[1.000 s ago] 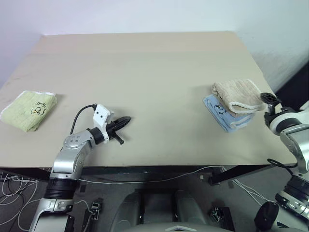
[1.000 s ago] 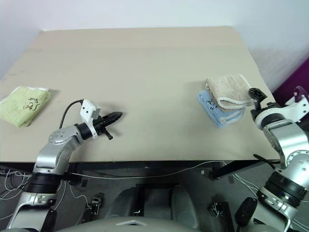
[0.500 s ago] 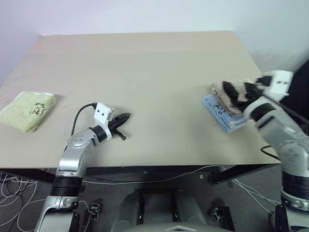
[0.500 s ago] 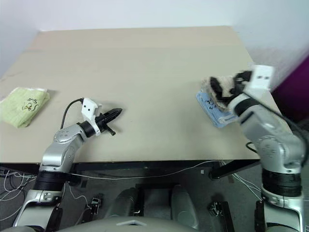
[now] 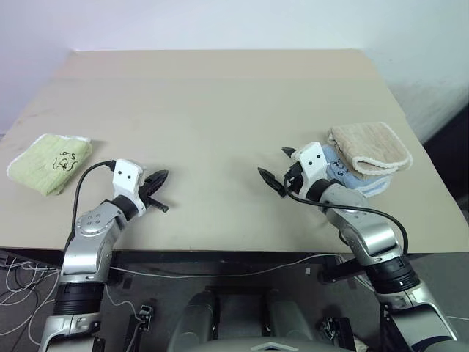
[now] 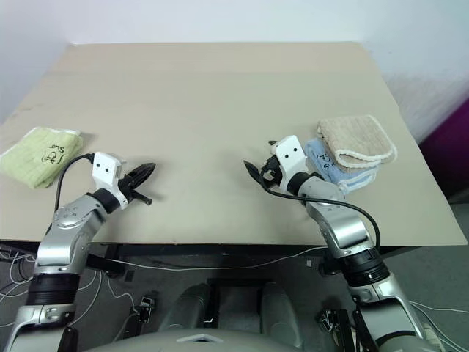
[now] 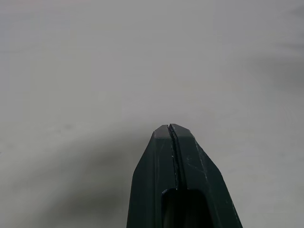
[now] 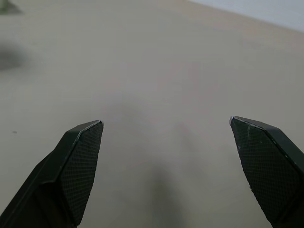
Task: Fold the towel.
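Both arms level (right jaws wide)

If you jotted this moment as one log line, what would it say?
beige towel: folded, atop light-blue towel | green towel: table's left edge | left gripper: shut, empty | right gripper: open, empty, beside stack

Beige table (image 5: 220,95) bears green towel (image 5: 50,163) and, apparently, blue towel (image 5: 352,180).
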